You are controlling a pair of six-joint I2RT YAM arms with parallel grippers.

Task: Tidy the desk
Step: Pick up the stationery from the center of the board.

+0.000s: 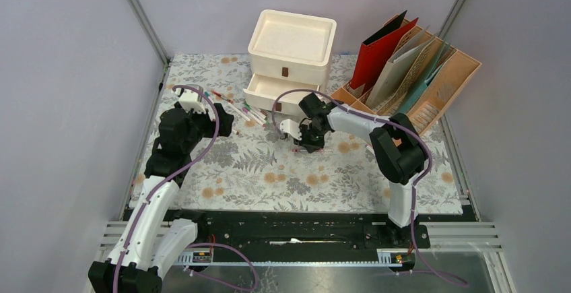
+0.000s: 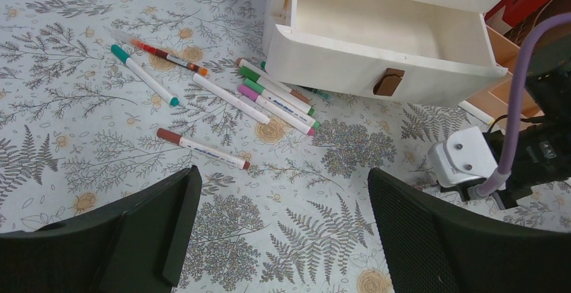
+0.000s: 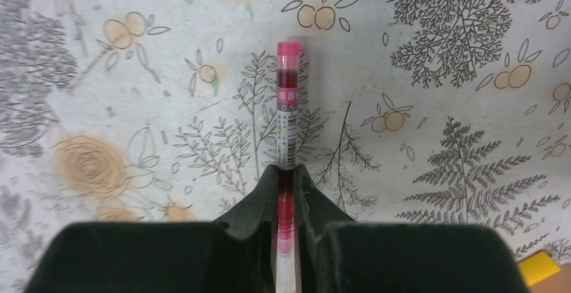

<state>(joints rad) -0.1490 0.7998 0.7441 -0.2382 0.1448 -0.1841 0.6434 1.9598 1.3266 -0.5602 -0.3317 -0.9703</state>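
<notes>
Right jaws clamp a pink marker point(image 3: 287, 114) — its label print too small to read; left jaws stand wide over the table point(image 2: 67, 172).

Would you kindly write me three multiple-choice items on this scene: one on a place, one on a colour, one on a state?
1. The lower drawer of the drawer unit is: A shut; B pulled open; C removed.
2. The loose markers lie: A inside that drawer; B on the desk; C atop the unit.
3. The marker in the right gripper is: A blue; B black; C pink.
Key: 1B, its inside shows; 2B, they lie on the cloth; 3C, pink cap and ink.
</notes>
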